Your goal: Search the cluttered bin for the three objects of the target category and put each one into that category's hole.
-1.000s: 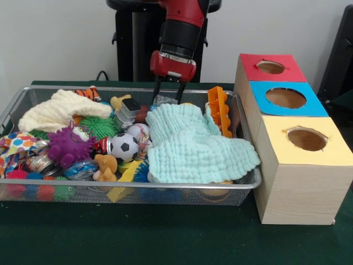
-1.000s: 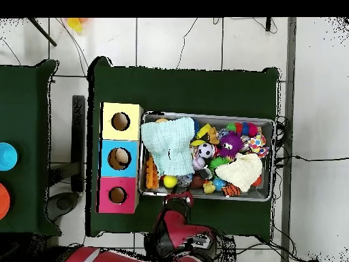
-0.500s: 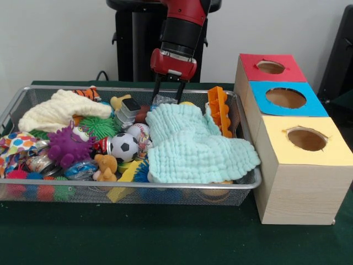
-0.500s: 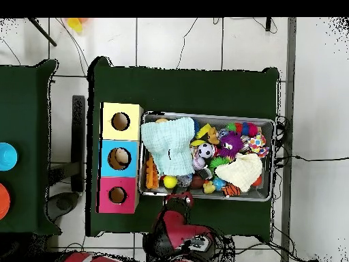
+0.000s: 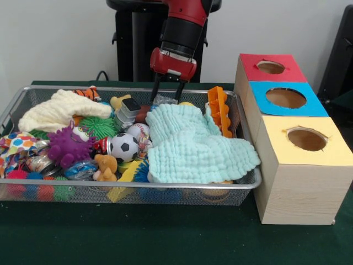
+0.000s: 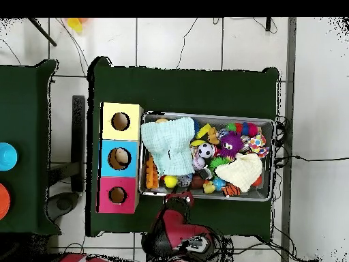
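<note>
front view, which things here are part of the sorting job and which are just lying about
Job:
bin
blue hole
pincer, open, over the bin's far edge

Lying about:
red hole
yellow hole
mint cloth
cream cloth

Which toys are targets cannot be told.

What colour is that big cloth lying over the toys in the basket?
The big cloth is pale mint green with a crinkled, quilted texture; the front view shows it best.

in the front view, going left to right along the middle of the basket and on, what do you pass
purple spiky plush monster → black and white soccer ball → pale mint waffle-weave cloth → yellow-topped pale wooden box just past the silver wire mesh basket
</note>
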You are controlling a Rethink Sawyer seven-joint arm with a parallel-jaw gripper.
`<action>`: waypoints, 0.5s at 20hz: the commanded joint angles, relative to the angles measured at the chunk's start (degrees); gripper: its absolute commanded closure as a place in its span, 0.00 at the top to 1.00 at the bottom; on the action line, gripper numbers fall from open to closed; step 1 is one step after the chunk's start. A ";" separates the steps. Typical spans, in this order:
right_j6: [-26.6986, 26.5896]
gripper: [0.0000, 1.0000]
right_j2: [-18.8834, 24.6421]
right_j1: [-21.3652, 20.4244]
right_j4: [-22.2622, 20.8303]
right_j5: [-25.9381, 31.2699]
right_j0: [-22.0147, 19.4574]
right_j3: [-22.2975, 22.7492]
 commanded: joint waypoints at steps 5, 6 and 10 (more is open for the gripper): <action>11.24 1.00 4.97 2.96 5.80 -1.57 -0.80 -7.76; 11.15 1.00 4.89 3.11 6.05 -1.70 -0.67 -7.93; 10.20 1.00 3.82 3.16 7.13 -2.34 0.19 -8.41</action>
